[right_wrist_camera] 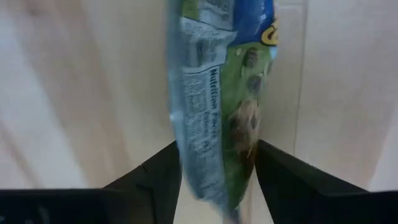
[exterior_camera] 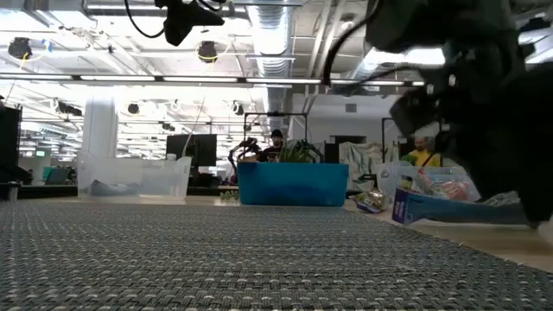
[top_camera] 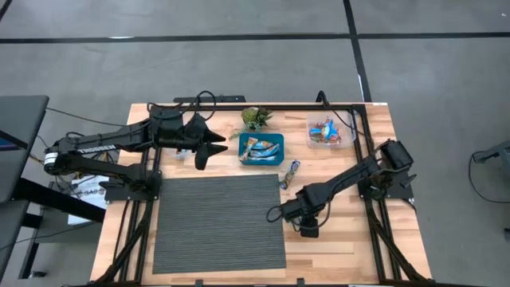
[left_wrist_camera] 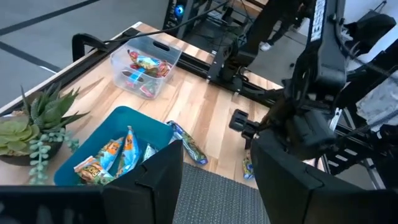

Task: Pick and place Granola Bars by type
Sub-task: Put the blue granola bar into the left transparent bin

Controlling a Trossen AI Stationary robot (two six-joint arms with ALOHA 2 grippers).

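Observation:
My right gripper (top_camera: 305, 227) points down over the bare wood just right of the grey mat and is shut on a blue-and-green granola bar (right_wrist_camera: 224, 93). Part of that bar shows under it in the left wrist view (left_wrist_camera: 247, 167). My left gripper (top_camera: 203, 155) hangs open above the table, left of the blue tray (top_camera: 279, 159), touching nothing. The tray holds several orange and blue bars (left_wrist_camera: 115, 155). A clear tub (top_camera: 351, 135) near the far right holds red and blue bars (left_wrist_camera: 143, 68). One blue bar (top_camera: 289, 174) lies flat on the wood right of the mat's far right corner. My right gripper pinches the blue-and-green bar between its two fingers, which come from above and lie across the wrapper (right_wrist_camera: 214, 174) near one end. The rest of the bar reaches out past the fingertips. Whether it rests on the wood or is lifted, I cannot tell.
A small green plant figure (top_camera: 256, 118) stands on the far side next to the tray. The grey mat (top_camera: 219, 223) covers the table's near middle. A black frame rail (top_camera: 366, 159) runs along the table's right and far edges. Bare wood shows right of the mat.

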